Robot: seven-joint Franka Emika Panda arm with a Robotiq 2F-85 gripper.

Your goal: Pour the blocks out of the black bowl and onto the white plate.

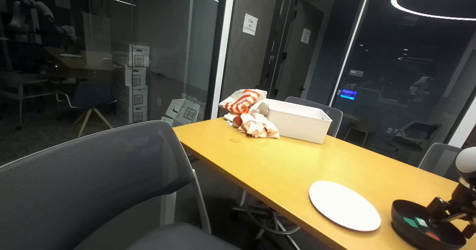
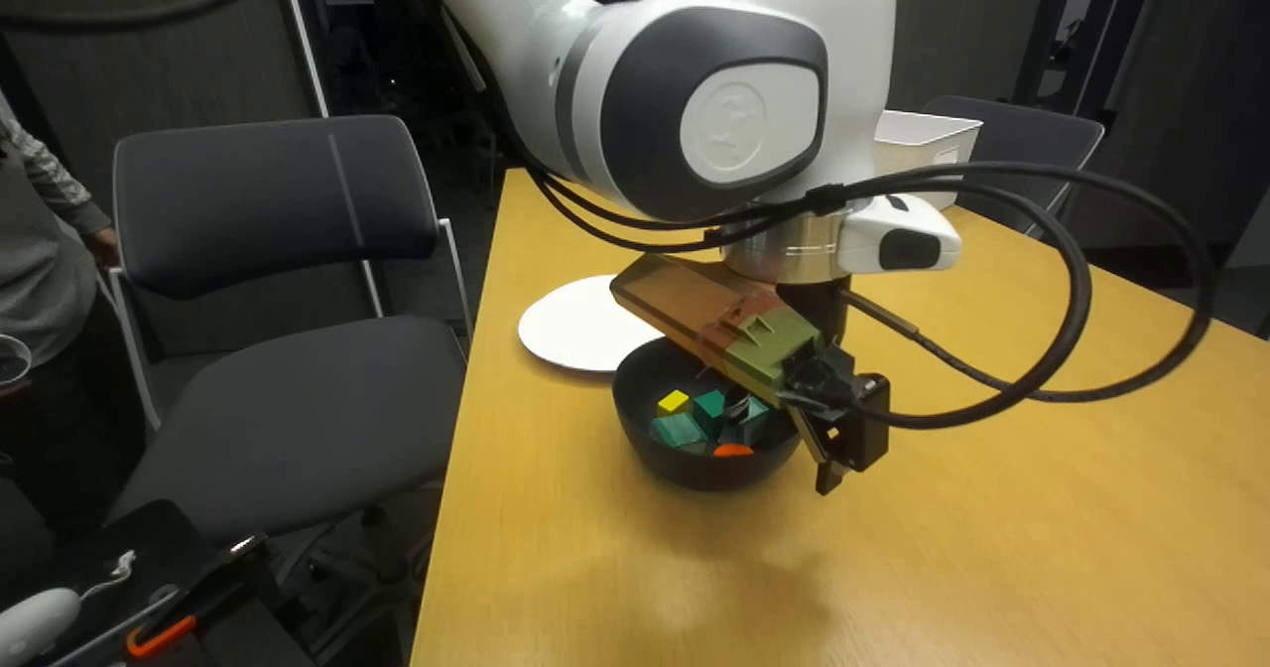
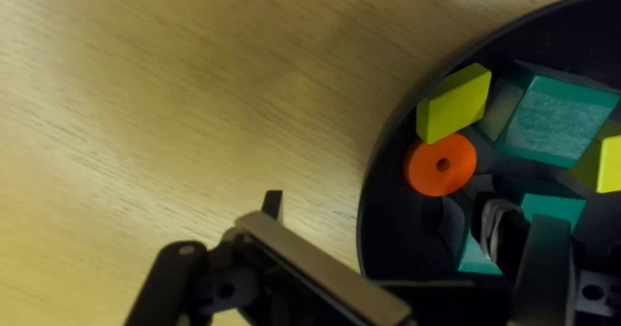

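Observation:
The black bowl (image 1: pixel 403 232) stands upright on the table and shows in both exterior views (image 2: pixel 685 466). It holds several teal-green blocks (image 3: pixel 558 117), yellow blocks (image 3: pixel 453 105) and an orange disc (image 3: pixel 440 166). The white plate (image 1: pixel 344 205) lies flat beside the bowl, bare; it also shows in an exterior view (image 2: pixel 580 328), partly hidden by the gripper. My gripper (image 3: pixel 383 214) is open astride the bowl's rim. One finger is inside the bowl among the teal blocks, the other outside over the table. The gripper also shows in an exterior view (image 2: pixel 784 442).
A white rectangular box (image 1: pixel 297 121) and a crumpled white and orange bag (image 1: pixel 243 102) stand at the table's far end. The plate lies near the table's edge. Chairs (image 2: pixel 278 210) surround the table. A person (image 2: pixel 50 240) is partly in view. Loose cables (image 2: pixel 1081 290) hang around the wrist.

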